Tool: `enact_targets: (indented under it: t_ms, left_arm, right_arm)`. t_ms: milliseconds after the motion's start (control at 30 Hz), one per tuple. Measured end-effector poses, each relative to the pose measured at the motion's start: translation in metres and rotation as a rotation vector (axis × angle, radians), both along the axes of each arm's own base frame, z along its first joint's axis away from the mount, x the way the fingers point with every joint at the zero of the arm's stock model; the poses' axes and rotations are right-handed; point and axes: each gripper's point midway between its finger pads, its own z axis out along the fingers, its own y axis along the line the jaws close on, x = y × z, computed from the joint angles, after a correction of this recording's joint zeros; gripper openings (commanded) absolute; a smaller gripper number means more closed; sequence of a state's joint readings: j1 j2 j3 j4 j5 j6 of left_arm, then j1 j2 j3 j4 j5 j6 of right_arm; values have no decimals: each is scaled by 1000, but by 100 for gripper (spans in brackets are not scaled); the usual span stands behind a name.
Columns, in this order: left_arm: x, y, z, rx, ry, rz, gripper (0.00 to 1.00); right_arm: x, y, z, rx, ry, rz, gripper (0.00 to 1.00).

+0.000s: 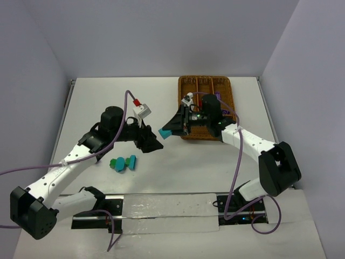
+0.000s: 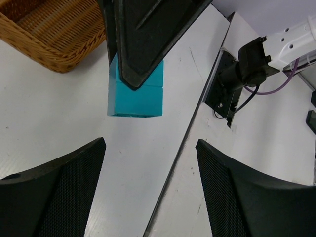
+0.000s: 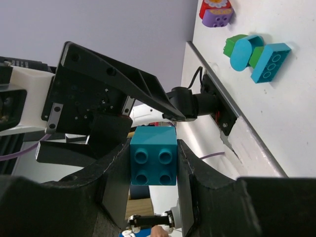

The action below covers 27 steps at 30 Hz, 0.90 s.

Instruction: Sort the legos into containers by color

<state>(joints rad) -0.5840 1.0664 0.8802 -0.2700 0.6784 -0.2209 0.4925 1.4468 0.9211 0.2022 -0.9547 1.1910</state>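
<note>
My right gripper [image 1: 170,130] is shut on a teal-blue lego [image 1: 165,132], a square brick with its studs facing the wrist camera [image 3: 153,154]. It hangs above the table just left of the wicker tray [image 1: 190,136]. My left gripper [image 1: 154,143] faces it from the left, open, with nothing between its fingers [image 2: 64,187]. The held brick [image 2: 136,96] lies beyond their tips. Green and teal-blue legos [image 1: 123,163] lie together on the table near the left arm. A purple and red piece [image 3: 216,12] shows beyond them in the right wrist view.
The tray's corner [image 2: 47,42] lies close behind the held brick. A dark seam [image 2: 187,133] runs along the table's near edge. The arm bases and a rail [image 1: 161,208] line the near edge, with purple cables [image 1: 237,172] looping beside the arms.
</note>
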Motion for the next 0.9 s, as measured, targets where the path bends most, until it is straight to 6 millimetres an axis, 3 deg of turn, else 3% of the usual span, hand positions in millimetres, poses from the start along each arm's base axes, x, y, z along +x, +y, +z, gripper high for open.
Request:
enact_targets:
  t_ms: [367, 467, 667, 833, 867, 900]
  left_arm:
    - [9, -17, 8, -6, -44, 9, 74]
    - [12, -19, 6, 0, -42, 17, 67]
    - [17, -18, 6, 2, -46, 46, 40]
    - [19, -17, 6, 9, -62, 57, 2]
    - [19, -17, 6, 9, -63, 58, 0]
    - [19, -17, 6, 9, -63, 59, 0]
  right_arm:
    - [-6, 7, 1, 8, 6, 22, 21]
    - [-7, 8, 1, 9, 8, 26, 21]
    - [-9, 8, 2, 13, 10, 35, 22]
    - [-8, 9, 2, 13, 25, 25, 23]
    - [-8, 9, 2, 14, 26, 25, 23]
    - [-8, 9, 2, 13, 26, 25, 33]
